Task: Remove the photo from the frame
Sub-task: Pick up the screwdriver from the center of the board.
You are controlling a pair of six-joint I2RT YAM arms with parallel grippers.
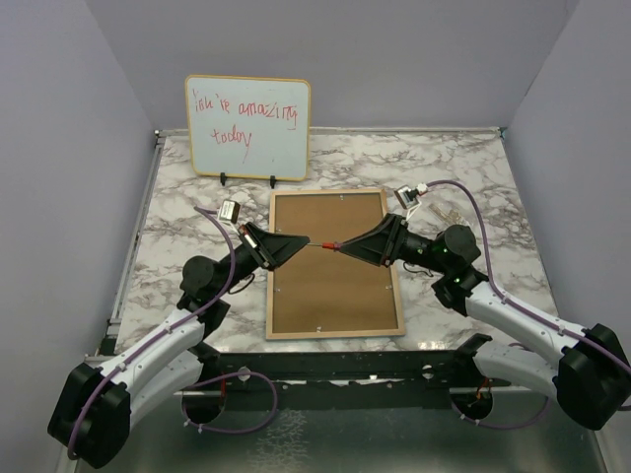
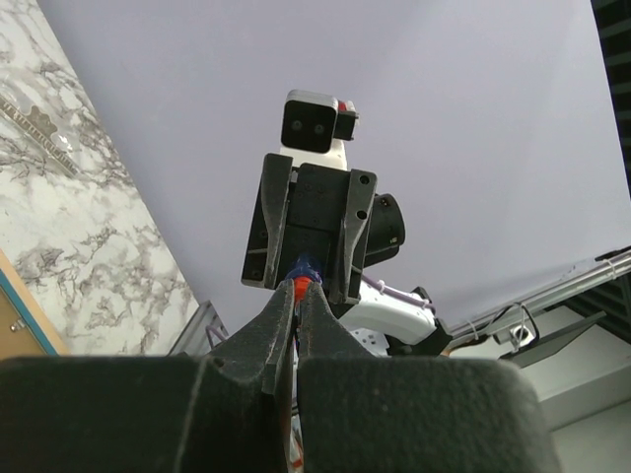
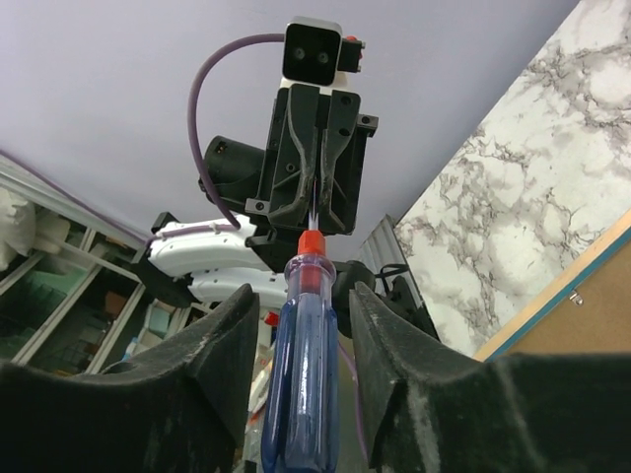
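Observation:
The frame (image 1: 335, 334) lies face down on the marble table, its brown backing board (image 1: 333, 286) up inside a pale wood rim. The photo is hidden under the board. A screwdriver (image 1: 330, 245) with a blue handle and red collar hangs level above the board between both grippers. My left gripper (image 1: 304, 243) is shut on its thin metal shaft, as the left wrist view (image 2: 299, 288) shows. My right gripper (image 3: 304, 296) is open around the blue handle (image 3: 304, 355), with a gap on each side. A blue-edged frame corner shows in the right wrist view (image 3: 582, 301).
A small whiteboard (image 1: 247, 127) with red handwriting stands on a stand at the back left, just behind the frame. Grey walls close in the table on three sides. A metal rail (image 1: 325, 360) runs along the near edge by the arm bases.

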